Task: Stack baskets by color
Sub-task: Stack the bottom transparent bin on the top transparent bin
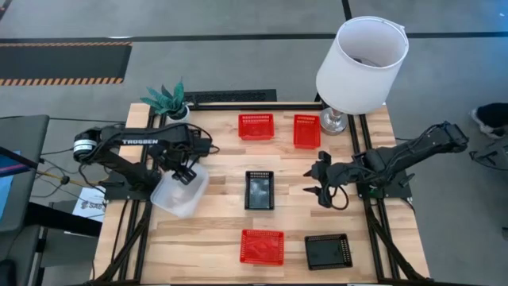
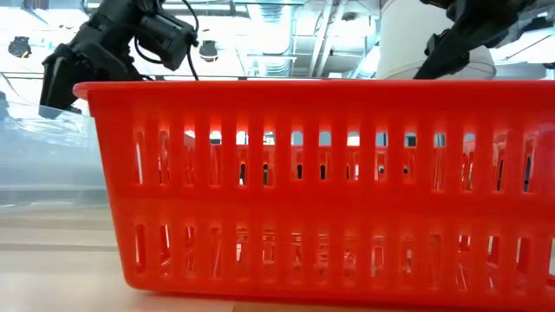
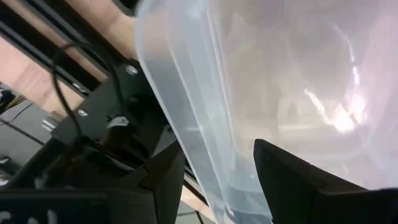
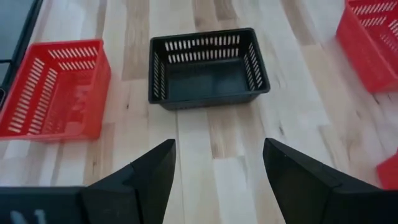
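From above, we see our left gripper part open above a clear translucent plastic basket, which rests near the left edge of the wooden slatted tabletop. Our right gripper hangs spread wide and empty on the right side, pointing toward the centre, where a black perforated plastic basket lies just beside it with its long axis running front to back. A second black mesh basket sits at the front right, a red mesh basket at the front centre, and two more red baskets, one beside the other, at the back near a white lampshade. At table height the front red basket fills the picture, with the clear basket beyond it at the left. Our left wrist camera shows the clear basket below the parted fingers. Our right wrist camera looks past parted fingers, nothing between them, straight at the centre black basket, its long side lying across the line of approach. We judge the right arm is the nearer one for that basket, which then belongs on the black one at the front right.
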`<state>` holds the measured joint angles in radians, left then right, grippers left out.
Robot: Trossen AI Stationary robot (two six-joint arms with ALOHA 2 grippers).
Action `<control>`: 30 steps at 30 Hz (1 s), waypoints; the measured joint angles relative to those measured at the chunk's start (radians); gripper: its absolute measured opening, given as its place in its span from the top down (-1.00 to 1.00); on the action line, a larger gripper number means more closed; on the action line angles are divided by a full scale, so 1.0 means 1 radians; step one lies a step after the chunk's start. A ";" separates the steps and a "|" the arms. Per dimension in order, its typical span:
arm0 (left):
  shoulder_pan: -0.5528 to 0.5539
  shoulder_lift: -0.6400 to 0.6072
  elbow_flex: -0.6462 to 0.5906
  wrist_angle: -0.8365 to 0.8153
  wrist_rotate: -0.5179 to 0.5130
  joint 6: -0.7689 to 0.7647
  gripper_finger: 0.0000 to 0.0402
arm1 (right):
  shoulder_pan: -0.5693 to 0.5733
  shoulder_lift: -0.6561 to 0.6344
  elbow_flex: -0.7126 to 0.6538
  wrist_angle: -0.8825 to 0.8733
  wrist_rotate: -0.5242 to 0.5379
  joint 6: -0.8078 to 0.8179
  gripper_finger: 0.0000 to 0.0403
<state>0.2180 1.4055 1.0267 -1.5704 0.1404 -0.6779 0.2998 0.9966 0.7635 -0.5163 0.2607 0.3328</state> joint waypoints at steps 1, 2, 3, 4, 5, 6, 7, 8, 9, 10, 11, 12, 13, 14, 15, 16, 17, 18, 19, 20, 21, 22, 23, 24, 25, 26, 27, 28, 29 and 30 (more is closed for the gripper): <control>-0.014 0.000 0.000 -0.001 0.011 -0.003 0.11 | -0.005 0.000 0.000 0.000 0.000 0.000 -0.31; -0.028 0.001 0.000 -0.001 0.011 -0.004 0.11 | -0.009 0.000 0.000 0.001 0.000 0.000 -0.31; -0.037 0.001 0.000 -0.001 -0.009 0.007 0.11 | -0.010 0.000 0.000 0.002 0.000 0.000 -0.31; -0.043 0.002 0.000 0.000 -0.054 0.014 0.11 | -0.010 0.000 0.000 0.001 0.000 -0.001 -0.31; -0.050 0.000 0.003 -0.001 -0.118 0.012 0.11 | -0.008 0.000 0.000 0.001 0.000 -0.002 -0.31; -0.060 -0.008 0.009 0.001 -0.178 0.007 0.11 | -0.007 0.000 0.000 0.001 -0.001 -0.009 -0.31; -0.067 -0.019 0.021 0.000 -0.220 0.004 0.11 | -0.006 0.000 0.000 0.001 -0.001 -0.020 -0.31; -0.072 -0.031 0.037 -0.002 -0.243 0.004 0.11 | -0.006 0.000 0.000 0.001 -0.002 -0.027 -0.31; -0.075 -0.038 0.054 -0.002 -0.251 0.005 0.11 | -0.006 0.000 0.000 0.001 -0.002 -0.035 -0.31; -0.080 -0.043 0.074 -0.001 -0.255 0.006 0.11 | -0.008 0.000 0.000 0.001 -0.001 -0.043 -0.31; -0.082 -0.053 0.099 0.002 -0.255 0.007 0.11 | -0.008 0.000 0.000 0.001 -0.002 -0.043 -0.31; -0.084 -0.064 0.126 0.000 -0.261 0.007 0.11 | -0.009 0.000 0.000 0.001 -0.002 -0.043 -0.31; -0.088 -0.074 0.156 -0.001 -0.269 0.008 0.11 | -0.009 0.000 0.000 0.000 -0.003 -0.044 -0.31; -0.096 -0.082 0.186 0.010 -0.277 0.010 0.11 | -0.009 0.000 0.000 0.001 -0.005 -0.044 -0.31; -0.108 -0.090 0.213 0.039 -0.283 0.019 0.11 | -0.008 0.000 0.000 0.001 -0.005 -0.044 -0.31; -0.126 -0.099 0.237 0.088 -0.284 0.037 0.11 | -0.008 0.000 0.000 0.001 -0.006 -0.045 -0.31; -0.151 -0.109 0.256 0.157 -0.283 0.063 0.11 | -0.008 0.000 0.000 0.001 -0.005 -0.046 -0.31; -0.183 -0.119 0.269 0.239 -0.280 0.091 0.11 | -0.008 0.000 0.000 0.001 -0.005 -0.046 -0.31; -0.220 -0.126 0.272 0.331 -0.279 0.117 0.11 | -0.008 0.000 0.000 0.001 -0.005 -0.046 -0.31; -0.260 -0.130 0.267 0.429 -0.280 0.137 0.11 | -0.008 0.000 0.000 0.001 -0.004 -0.046 -0.31; -0.297 -0.131 0.255 0.525 -0.281 0.153 0.12 | -0.008 0.000 0.000 0.001 -0.004 -0.046 -0.31; -0.332 -0.127 0.239 0.596 -0.283 0.164 0.14 | -0.008 0.000 0.000 0.001 -0.004 -0.046 -0.31; -0.363 -0.115 0.223 0.646 -0.286 0.169 0.17 | -0.008 0.000 0.000 0.001 -0.004 -0.045 -0.31; -0.389 -0.098 0.208 0.675 -0.296 0.170 0.21 | -0.008 0.000 0.000 0.001 -0.004 -0.044 -0.31; -0.409 -0.078 0.191 0.682 -0.312 0.168 0.27 | -0.008 0.000 0.000 0.001 -0.004 -0.041 -0.31; -0.426 -0.055 0.172 0.671 -0.329 0.160 0.35 | -0.008 0.000 0.000 0.000 -0.004 -0.038 -0.31; -0.436 -0.031 0.157 0.656 -0.334 0.149 0.44 | -0.008 0.000 0.000 0.001 -0.004 -0.038 -0.31; -0.441 -0.006 0.144 0.646 -0.323 0.142 0.53 | -0.008 0.000 0.000 0.001 -0.004 -0.038 -0.31; -0.442 0.021 0.137 0.638 -0.297 0.141 0.64 | -0.008 0.000 0.000 0.000 -0.004 -0.038 -0.31; -0.442 0.046 0.133 0.639 -0.260 0.149 0.76 | -0.008 0.000 0.000 0.000 -0.004 -0.040 -0.31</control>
<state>-0.2245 1.4513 1.1594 -0.9314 -0.1198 -0.5285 0.2916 0.9962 0.7635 -0.5162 0.2571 0.2930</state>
